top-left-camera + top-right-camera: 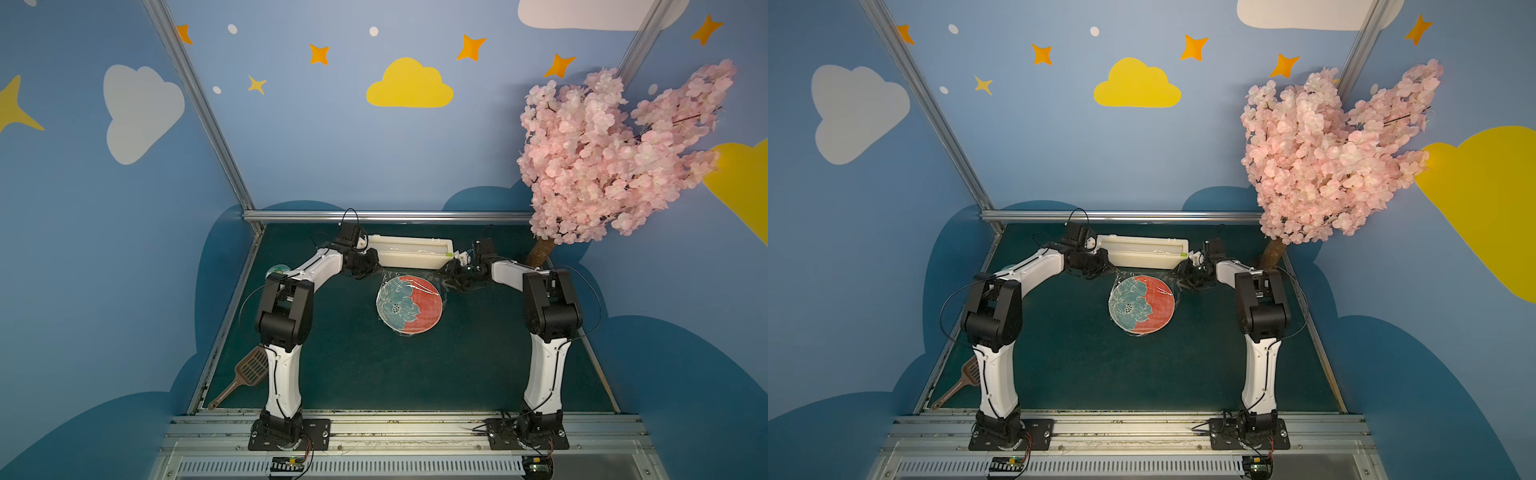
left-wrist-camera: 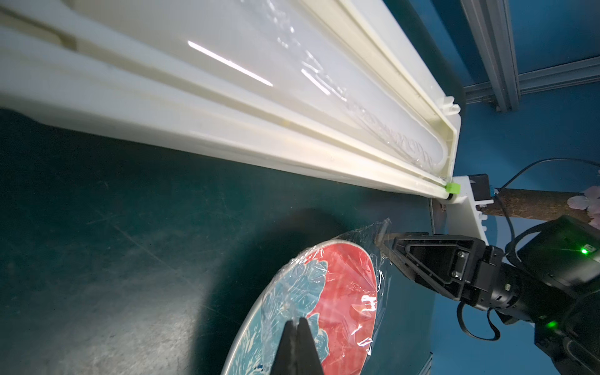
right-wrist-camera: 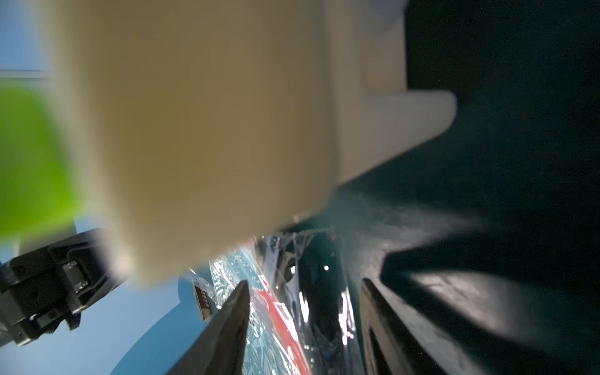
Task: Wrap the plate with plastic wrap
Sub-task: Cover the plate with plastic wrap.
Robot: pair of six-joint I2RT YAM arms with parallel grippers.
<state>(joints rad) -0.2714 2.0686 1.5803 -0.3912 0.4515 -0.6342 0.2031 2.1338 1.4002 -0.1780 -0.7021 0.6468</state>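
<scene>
at far left we found the jar (image 1: 277, 270) label too small to read. the left gripper (image 2: 297, 324) pinched shut on the plastic wrap (image 2: 380, 231) over the plate (image 1: 409, 305), which lay centre-far with open mat (image 1: 395, 374) nearer; the right gripper (image 3: 305, 284) stood part open astride the wrap's right edge.

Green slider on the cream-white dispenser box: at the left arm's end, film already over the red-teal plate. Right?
No. The small green slider sits at the right arm's end of the long cream-white dispenser box, clear in both top views. The thin transparent film does cover the round coral-red and teal plate.
</scene>
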